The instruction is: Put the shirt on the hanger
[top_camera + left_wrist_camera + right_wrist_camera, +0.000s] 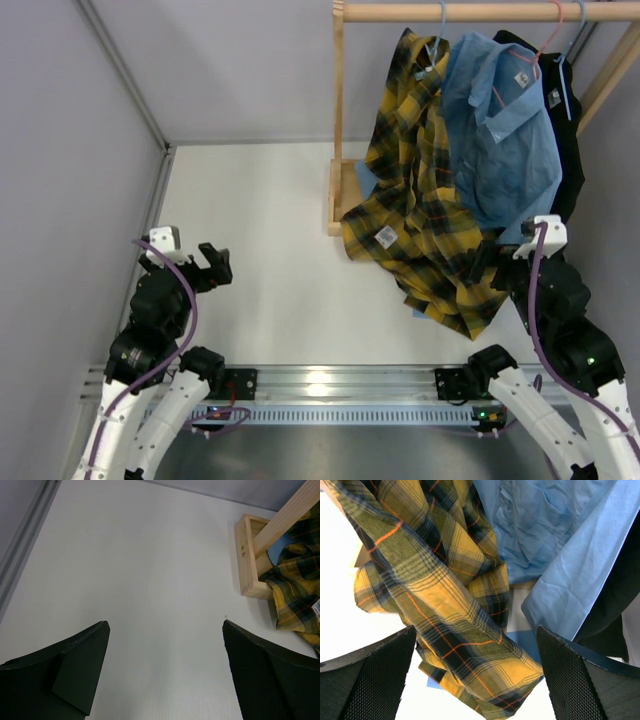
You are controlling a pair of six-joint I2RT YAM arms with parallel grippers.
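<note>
Inspected: plaid shirt, leftmost of the garments, hanging from the wooden rail. Upper end bunched at the hook of the pale-blue hanger; lower end pooled on the table, white label turned up. Cannot tell whether seated on both arms of the hanger. Judged lopsided, one side sagging low.

Handling, as judged: soft, light, limp flannel with no shape of its own. Likely to slip off so thin a hanger if tugged downward. Best taken at the collar or a shoulder seam close to the hanger, not at the trailing hem or sleeve.

Adjoining: light-blue shirt touching on the right, black garment beyond that. Some risk of dragging the blue shirt along.

Right gripper: jaws spread wide, holding nothing. Set just on the near side of the low folds and facing them, plaid cloth across the whole gap in the wrist view. Contact with the cloth not determinable.

Left gripper: jaws spread wide, empty. Set at the near left over bare table, well apart from the shirt. Only the rack base and a corner of plaid at the right edge of its wrist view.
</note>
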